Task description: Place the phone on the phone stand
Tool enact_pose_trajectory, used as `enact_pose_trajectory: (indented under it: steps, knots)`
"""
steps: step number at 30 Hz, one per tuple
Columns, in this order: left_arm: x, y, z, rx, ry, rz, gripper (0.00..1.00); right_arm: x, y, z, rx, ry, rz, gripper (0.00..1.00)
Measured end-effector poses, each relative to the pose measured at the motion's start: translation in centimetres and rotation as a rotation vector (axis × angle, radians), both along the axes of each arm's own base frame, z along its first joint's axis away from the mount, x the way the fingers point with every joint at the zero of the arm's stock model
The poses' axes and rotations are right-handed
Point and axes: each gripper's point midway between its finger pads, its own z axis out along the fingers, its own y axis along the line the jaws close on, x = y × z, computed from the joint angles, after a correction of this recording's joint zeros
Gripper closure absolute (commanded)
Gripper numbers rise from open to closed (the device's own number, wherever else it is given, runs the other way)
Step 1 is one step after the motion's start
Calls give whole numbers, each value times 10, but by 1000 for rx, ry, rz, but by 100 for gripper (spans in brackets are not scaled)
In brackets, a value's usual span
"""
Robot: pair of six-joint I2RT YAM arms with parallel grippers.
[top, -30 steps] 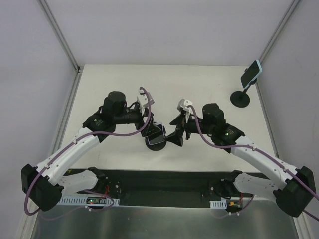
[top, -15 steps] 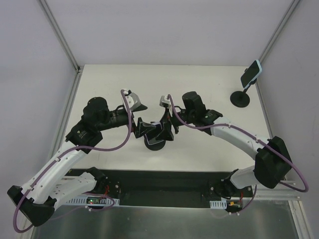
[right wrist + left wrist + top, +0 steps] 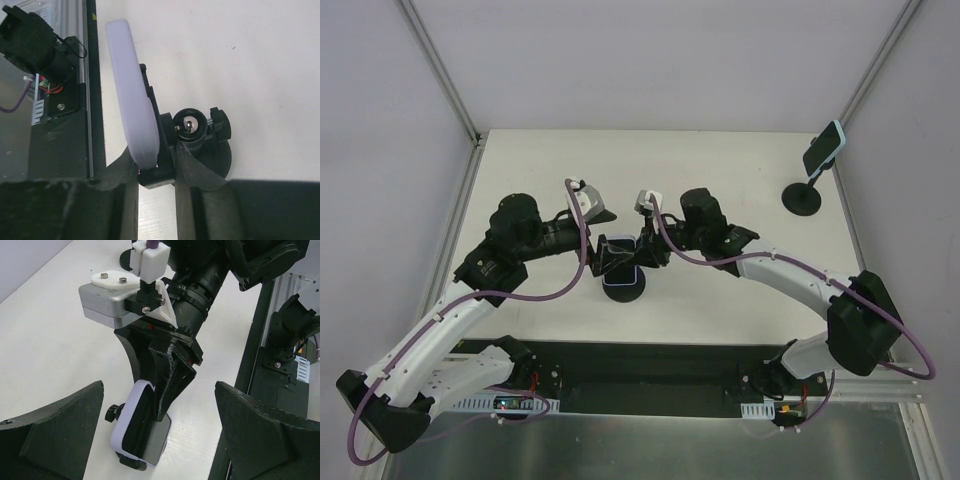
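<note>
The phone (image 3: 131, 110) sits tilted in the cradle of the stand (image 3: 624, 290), its dark screen turned toward the front edge of the table. On the stand's right, the right gripper (image 3: 152, 162) is pinched narrow around the phone's edge and the cradle behind it. On the stand's left, the left gripper (image 3: 159, 387) gapes wide and holds nothing.

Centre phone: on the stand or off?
On. Right wrist view: the phone lies against the stand, bottom edge in the cradle lip; the right gripper clamps both there.
</note>
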Motion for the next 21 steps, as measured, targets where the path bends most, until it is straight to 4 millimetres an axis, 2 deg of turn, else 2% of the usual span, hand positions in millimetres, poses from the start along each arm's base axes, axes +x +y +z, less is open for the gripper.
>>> enact_pose_trajectory:
  steps: [6,9,12,16,19,21]
  knots:
    - [1,-1,-1,3,4,0,9,-1,-12,0,26,-45,-98,100]
    - [1,-1,-1,3,5,0,9,3,-29,1,23,-74,-205,100]
    - [1,-1,-1,3,5,0,9,13,-55,0,11,-125,-365,100]
    - [0,-1,-2,2,7,-1,9,40,-118,-1,-45,-204,-707,100]
    - [0,-1,-1,-1,13,-4,10,65,-181,-1,-113,-223,-1000,100]
    - [-1,-1,-1,-4,19,-6,9,78,-231,-1,-150,-220,-1190,99]
